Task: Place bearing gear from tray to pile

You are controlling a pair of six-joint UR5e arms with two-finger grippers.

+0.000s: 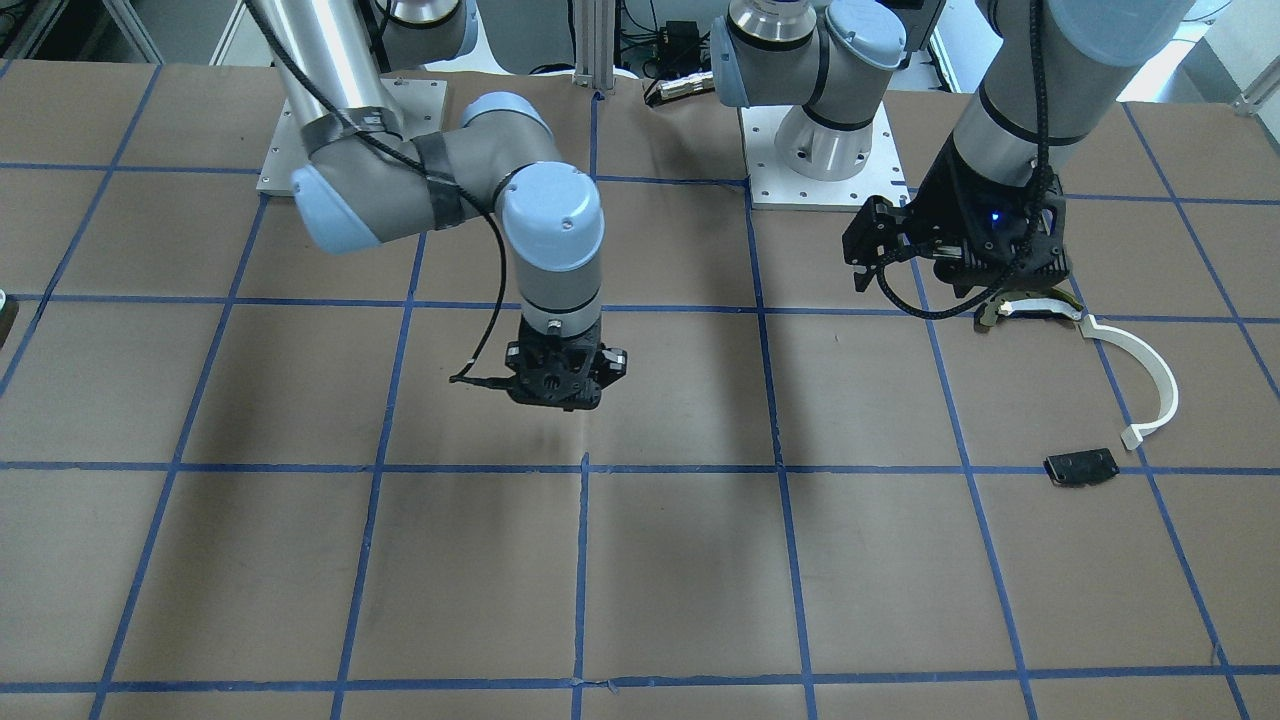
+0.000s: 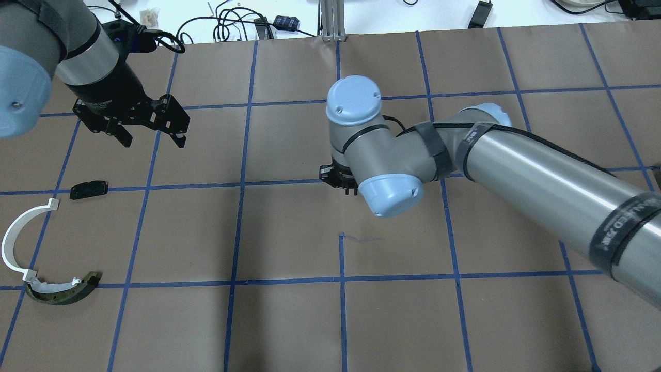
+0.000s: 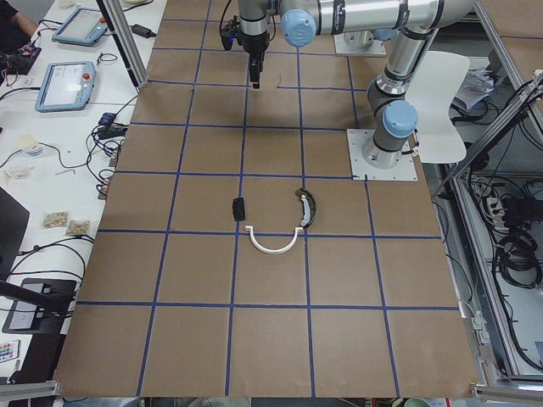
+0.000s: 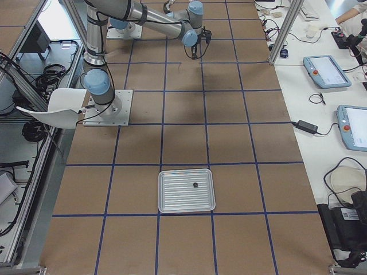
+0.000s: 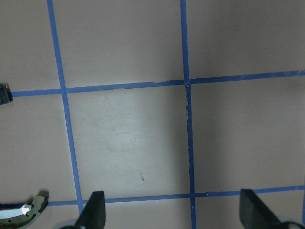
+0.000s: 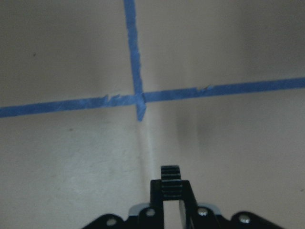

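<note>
The table [image 4: 241,143] runs lengthways between the two side cameras, and the coming move turns on which end each thing lies at.

The right arm [image 2: 516,165] reaches out over the middle of the table. The left arm [image 1: 1020,110] hangs over the left end.

The tray [image 4: 166,197] sits near the right end, showing only in the right-side view, close to that camera and well apart from both arms. The pile [image 3: 273,248] lies at the left end: a white arc [image 2: 15,232], a dark curved piece [image 2: 62,294] touching its near tip, and a black block [image 2: 89,189] just beyond its far tip.

The right gripper [image 6: 171,176] points straight down with its fingers nearly closed, most likely on something small. The left gripper [image 5: 172,207] is spread wide and empty, just beyond the block.

The gear [image 4: 195,185] is a small dark speck on the tray floor, slightly off centre. It is too small to give any long axis.

From the right gripper the gear lies away toward the right end, so the right arm is the nearer one for the pick. The carry back to the pile would then cross the whole table.
</note>
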